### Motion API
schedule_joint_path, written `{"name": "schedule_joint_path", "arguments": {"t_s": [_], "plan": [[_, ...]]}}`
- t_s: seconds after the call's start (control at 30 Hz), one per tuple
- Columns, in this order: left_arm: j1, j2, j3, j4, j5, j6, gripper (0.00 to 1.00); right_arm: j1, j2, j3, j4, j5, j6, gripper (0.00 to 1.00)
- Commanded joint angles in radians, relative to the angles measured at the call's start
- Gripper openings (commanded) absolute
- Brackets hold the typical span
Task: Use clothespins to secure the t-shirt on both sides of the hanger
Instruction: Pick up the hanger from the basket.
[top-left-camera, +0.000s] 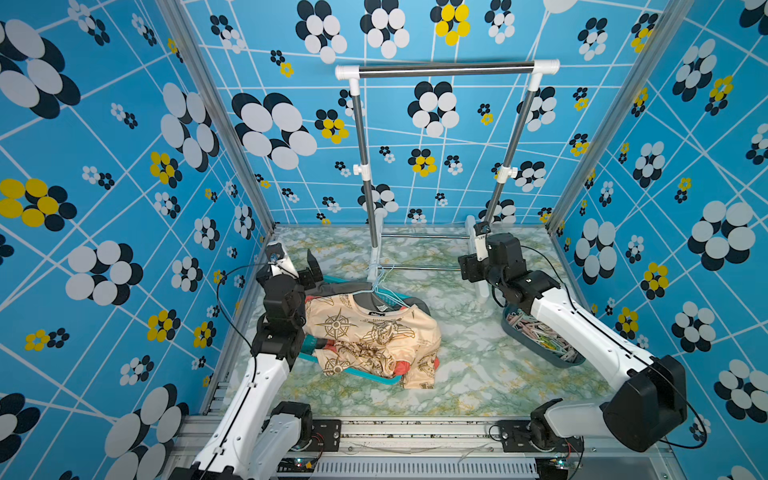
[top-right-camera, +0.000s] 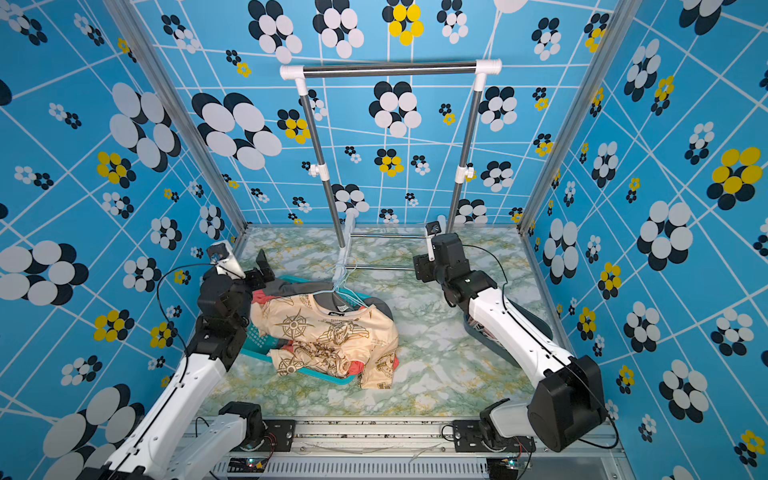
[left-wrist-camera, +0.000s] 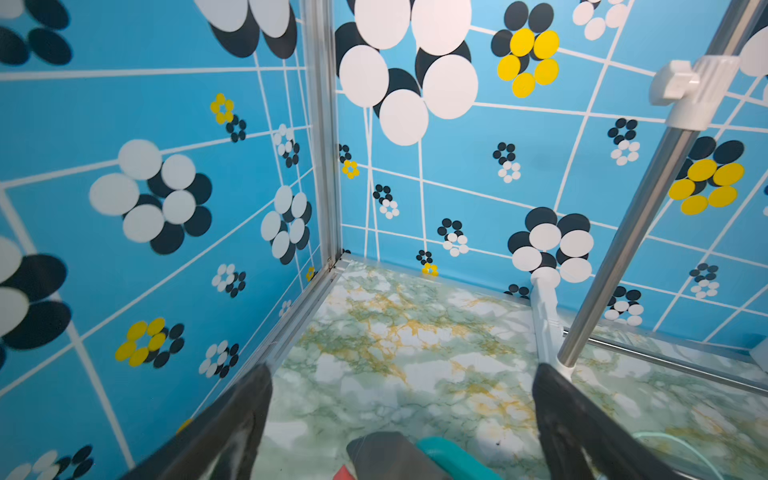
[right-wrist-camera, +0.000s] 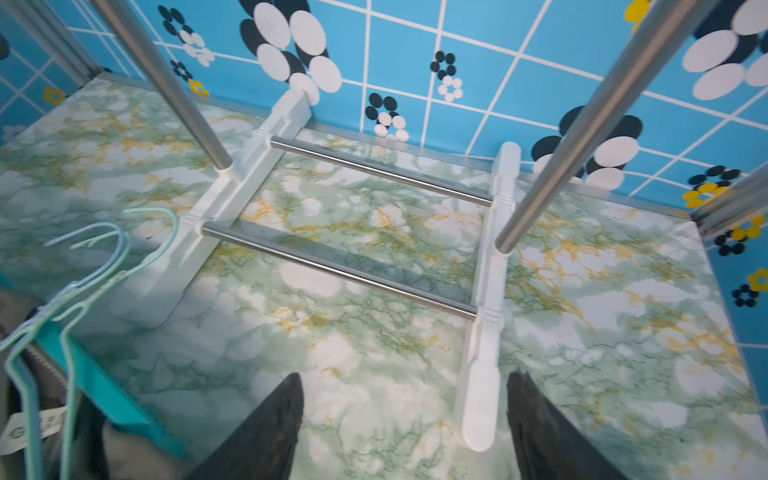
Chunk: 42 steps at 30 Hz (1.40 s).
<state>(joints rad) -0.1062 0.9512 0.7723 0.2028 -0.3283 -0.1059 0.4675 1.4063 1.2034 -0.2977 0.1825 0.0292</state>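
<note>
We've got the clothespins (top-left-camera: 540, 334) piled in the grey basket (top-left-camera: 525, 350) at the right of the table (top-left-camera: 478, 374), under the right forearm, nearer than the right jaws, which gape empty by the rack foot (right-wrist-camera: 478, 399); left jaws wide apart, empty, far-left of the t-shirt (top-left-camera: 374, 332).

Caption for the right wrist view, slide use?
Right gripper open over the marble tabletop, facing the rack base; wire hangers and teal basket alongside.

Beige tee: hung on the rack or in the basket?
In the basket. The beige t-shirt lies crumpled on the teal basket; the rack's top bar carries nothing.
</note>
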Motion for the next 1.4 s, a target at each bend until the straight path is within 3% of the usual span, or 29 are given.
{"name": "schedule_joint_path", "arguments": {"t_s": [0.0,0.13,0.2,0.3,0.33,0.43,0.57,0.6,0.67,0.77,0.83,0.9,1.23,1.37], "plan": [[0.007,0.078,0.182,-0.150,0.110,-0.018,0.99,0.046,0.037,0.090,-0.141,-0.119,-0.020,0.68],[0.037,0.158,0.370,-0.267,0.296,-0.112,0.99,0.097,0.101,0.177,-0.265,-0.218,-0.040,0.54],[0.040,0.137,0.347,-0.188,0.333,-0.138,0.99,0.115,0.112,0.182,-0.277,-0.237,-0.028,0.52],[0.076,0.054,0.228,-0.006,0.393,-0.301,0.99,0.143,0.117,0.175,-0.283,-0.239,-0.013,0.51],[0.080,0.040,0.235,-0.037,0.373,-0.329,0.99,0.152,0.116,0.176,-0.288,-0.237,-0.010,0.51],[0.074,0.054,0.335,-0.266,0.249,-0.369,0.99,0.186,0.110,0.183,-0.310,-0.210,-0.020,0.52],[0.029,0.147,0.588,-0.751,-0.189,-0.431,0.99,0.210,0.093,0.168,-0.320,-0.155,-0.035,0.53],[0.011,0.160,0.632,-0.815,-0.283,-0.429,0.99,0.210,0.088,0.159,-0.317,-0.152,-0.029,0.54],[-0.018,0.148,0.651,-0.825,-0.350,-0.397,0.99,0.213,0.072,0.134,-0.303,-0.156,-0.016,0.54],[-0.057,0.081,0.576,-0.677,-0.232,-0.322,0.99,0.212,0.054,0.100,-0.267,-0.164,0.010,0.54],[-0.055,0.020,0.470,-0.517,-0.060,-0.276,0.99,0.212,0.052,0.097,-0.265,-0.181,0.024,0.54],[-0.055,-0.011,0.413,-0.463,-0.030,-0.314,0.99,0.214,0.047,0.098,-0.262,-0.206,0.037,0.54],[-0.046,0.044,0.451,-0.635,0.117,-0.349,0.99,0.224,0.065,0.111,-0.286,-0.289,0.002,0.38],[-0.045,0.071,0.442,-0.646,0.236,-0.332,0.99,0.226,0.117,0.136,-0.273,-0.330,-0.009,0.39]]}}
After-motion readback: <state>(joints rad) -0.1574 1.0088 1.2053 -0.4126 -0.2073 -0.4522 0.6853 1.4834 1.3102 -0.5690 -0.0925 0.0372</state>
